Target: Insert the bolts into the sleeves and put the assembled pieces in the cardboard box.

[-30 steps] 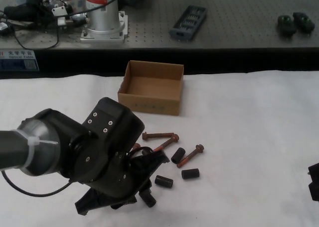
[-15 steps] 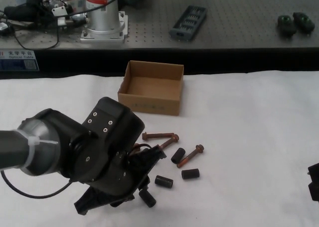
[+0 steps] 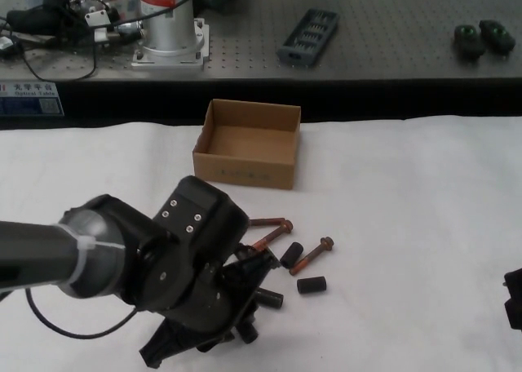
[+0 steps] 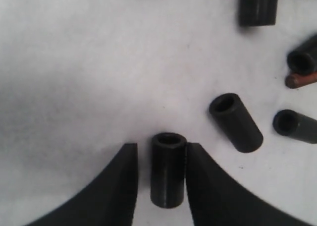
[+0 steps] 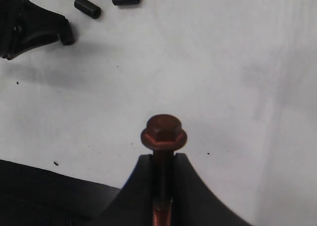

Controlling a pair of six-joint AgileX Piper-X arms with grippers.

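Two parts sit between fingers.
Clenched right fingers (image 5: pixel 141 186) grip a bolt (image 5: pixel 163 133); released left fingers (image 4: pixel 119 196) straddle a sleeve (image 4: pixel 168 176) on the bench (image 4: pixel 74 62).

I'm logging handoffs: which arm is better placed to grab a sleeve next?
Left. The left claw straddles a black sleeve on the white cloth, fingers open either side. The right claw is occupied, shut on a bolt.

tabletop (image 3: pixel 424 192): covered in white | cardboard box (image 3: pixel 247 173): set toward rear | bolts (image 3: pixel 311 255), sleeves (image 3: pixel 311 285): scattered before it
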